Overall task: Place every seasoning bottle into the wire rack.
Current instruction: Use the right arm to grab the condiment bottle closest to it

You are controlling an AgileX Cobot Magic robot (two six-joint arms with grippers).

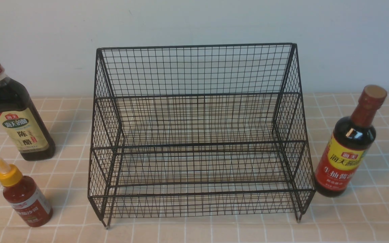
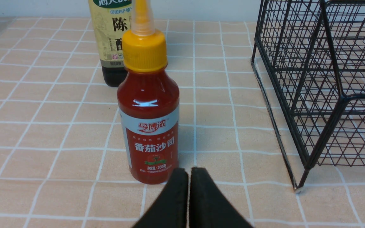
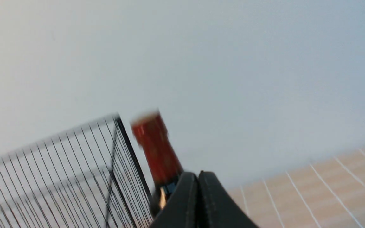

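The black wire rack [image 1: 198,135] stands empty in the middle of the table; it also shows in the left wrist view [image 2: 322,82] and the right wrist view [image 3: 59,177]. Left of it stand the dark gold-capped bottle with beige label [image 1: 15,114] and, nearer, the small red yellow-capped squeeze bottle [image 1: 24,194]. The dark red-necked bottle with yellow-red label [image 1: 349,145] stands right of the rack. My left gripper [image 2: 188,172] is shut and empty, just in front of the squeeze bottle [image 2: 149,117]. My right gripper [image 3: 197,175] is shut and empty, near the red-necked bottle [image 3: 157,148]. Neither gripper shows in the front view.
The table has a beige checked cloth [image 1: 366,219] and a plain pale wall [image 1: 194,23] behind it. The gold-capped bottle [image 2: 112,41] stands right behind the squeeze bottle in the left wrist view.
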